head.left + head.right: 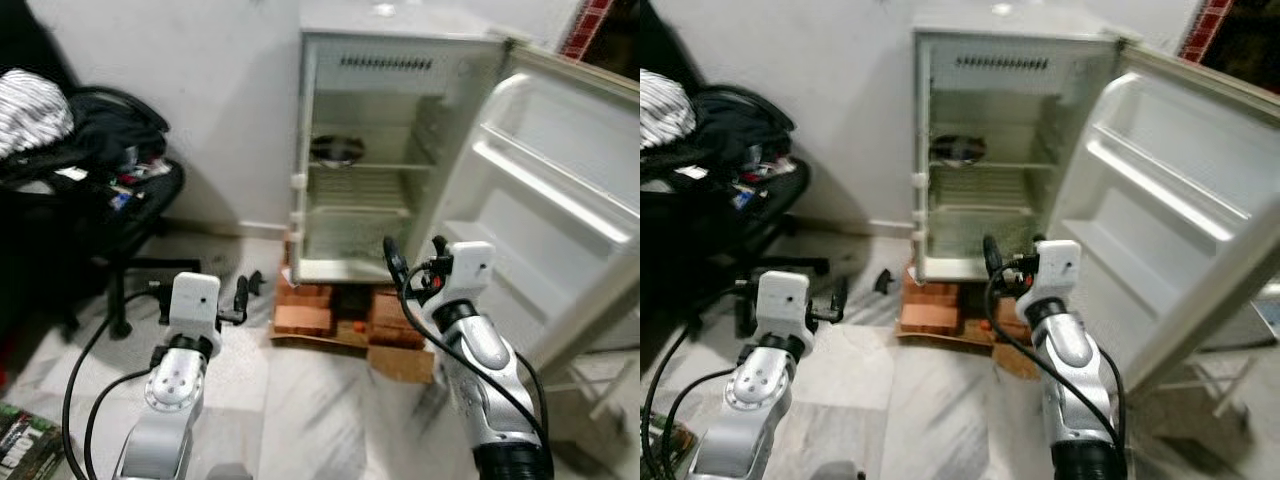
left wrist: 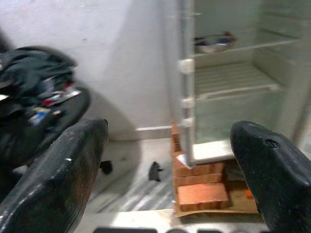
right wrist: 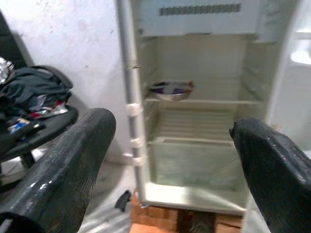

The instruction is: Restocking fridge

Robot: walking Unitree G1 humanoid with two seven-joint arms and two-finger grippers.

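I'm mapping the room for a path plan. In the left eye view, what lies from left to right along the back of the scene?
Black chair piled with clothes → bare white wall → open fridge with a bowl on its shelf → fridge door swung open to the right.

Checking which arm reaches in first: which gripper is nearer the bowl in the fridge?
Right. The right gripper is just before the fridge, below the bowl; the left gripper is lower, off to its left.

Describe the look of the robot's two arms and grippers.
Both arms are silver metal with rounded joints. Each wrist carries a white boxy housing. The left gripper and right gripper each have two long black fingers. Black cables loop along both arms.
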